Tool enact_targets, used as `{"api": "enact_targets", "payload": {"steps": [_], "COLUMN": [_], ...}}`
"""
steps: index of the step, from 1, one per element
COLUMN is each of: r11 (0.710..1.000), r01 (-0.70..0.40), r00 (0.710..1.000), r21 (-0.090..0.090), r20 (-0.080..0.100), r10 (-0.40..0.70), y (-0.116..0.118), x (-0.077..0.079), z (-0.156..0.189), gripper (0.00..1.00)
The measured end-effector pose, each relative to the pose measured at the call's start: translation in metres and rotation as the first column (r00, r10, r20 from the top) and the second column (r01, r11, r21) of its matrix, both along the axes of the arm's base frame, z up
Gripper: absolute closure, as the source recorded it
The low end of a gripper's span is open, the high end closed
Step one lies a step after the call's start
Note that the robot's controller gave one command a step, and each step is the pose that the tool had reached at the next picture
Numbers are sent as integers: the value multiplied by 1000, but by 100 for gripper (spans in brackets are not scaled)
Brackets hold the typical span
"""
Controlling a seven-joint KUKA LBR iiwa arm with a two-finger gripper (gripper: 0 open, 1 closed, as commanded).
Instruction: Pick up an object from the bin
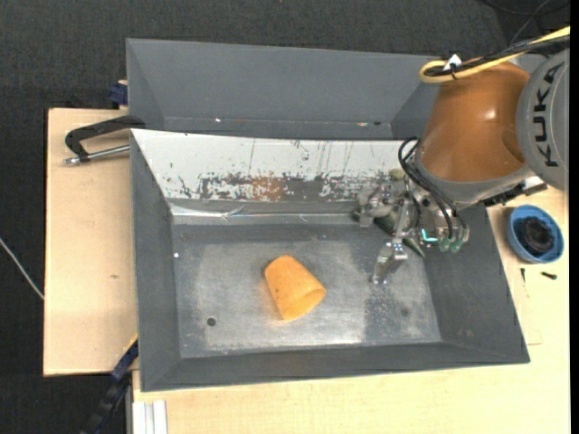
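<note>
**Desk:** Where is your gripper now?

**Operator:** I have the gripper (390, 268) low inside the bin (154, 269), on the right side of the floor. It is nearer the right wall than the middle, and a little closer to the far wall than the near one. Below it I see grey floor. The arm's orange cover (470, 125) hangs above the bin's far-right corner, with cables bunched at the wrist beneath it.

**Desk:** Jaws?

**Operator:** I cannot tell whether they are open or closed, because the metal parts run together against the grey. I cannot tell whether the tip touches the floor either.

**Desk:** And the thing to pick?

**Operator:** I see one orange piece (293, 287), tapered like a small cup lying on its side. It is near the middle of the floor, slightly toward the near wall. Its narrower, rounded end points toward the far-left corner and its broader end toward the near-right corner. It lies to the left of the gripper and apart from it, with open floor between them.

**Desk:** Anything else in there?

**Operator:** A small dark speck (211, 322) on the floor toward the near-left corner, well apart from both.
</note>
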State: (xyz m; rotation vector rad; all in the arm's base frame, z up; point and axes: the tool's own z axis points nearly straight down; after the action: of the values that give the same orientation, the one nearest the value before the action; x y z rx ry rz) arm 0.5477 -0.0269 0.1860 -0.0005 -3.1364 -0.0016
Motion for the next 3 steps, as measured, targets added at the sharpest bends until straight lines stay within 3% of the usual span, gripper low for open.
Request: {"api": "enact_targets", "payload": {"steps": [1, 2, 3], "r11": [996, 990, 999], "r01": [-93, -141, 35], "r00": [996, 990, 999], "r21": [4, 2, -8], "r20": [3, 7, 9], "r10": [93, 141, -35], "y": [79, 138, 253], "x": [16, -20, -15], "z": [-49, -114, -91], "gripper": [0, 0, 0]}}
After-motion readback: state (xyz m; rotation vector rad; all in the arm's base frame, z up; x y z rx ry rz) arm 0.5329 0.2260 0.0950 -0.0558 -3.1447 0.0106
